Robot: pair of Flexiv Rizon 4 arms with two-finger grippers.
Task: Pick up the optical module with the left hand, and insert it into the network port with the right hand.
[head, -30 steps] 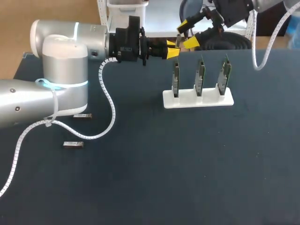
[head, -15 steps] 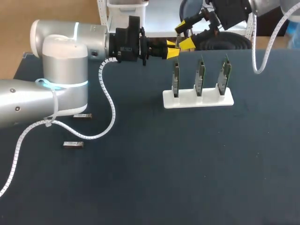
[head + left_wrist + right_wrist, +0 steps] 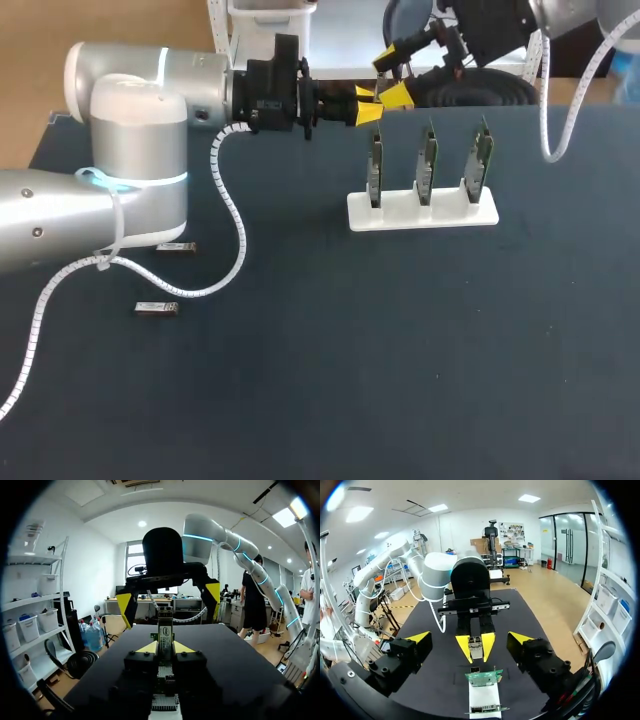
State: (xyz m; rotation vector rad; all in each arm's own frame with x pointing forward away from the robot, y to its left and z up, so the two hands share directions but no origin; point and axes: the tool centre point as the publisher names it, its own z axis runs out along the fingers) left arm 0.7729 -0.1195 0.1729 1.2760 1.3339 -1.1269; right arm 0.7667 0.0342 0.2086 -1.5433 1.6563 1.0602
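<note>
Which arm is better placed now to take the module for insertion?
Right, I think. The right tool is open and faces the module gripped in the left tool, its fingers wide on both sides of it.

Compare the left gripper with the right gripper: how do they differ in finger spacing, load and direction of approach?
The left gripper has its fingers close together; the right gripper has them spread wide. The left gripper is shut on an optical module; the right gripper holds nothing. The left gripper comes in from the left side, the right gripper from the far right corner. Both have yellow tips and face each other.
</note>
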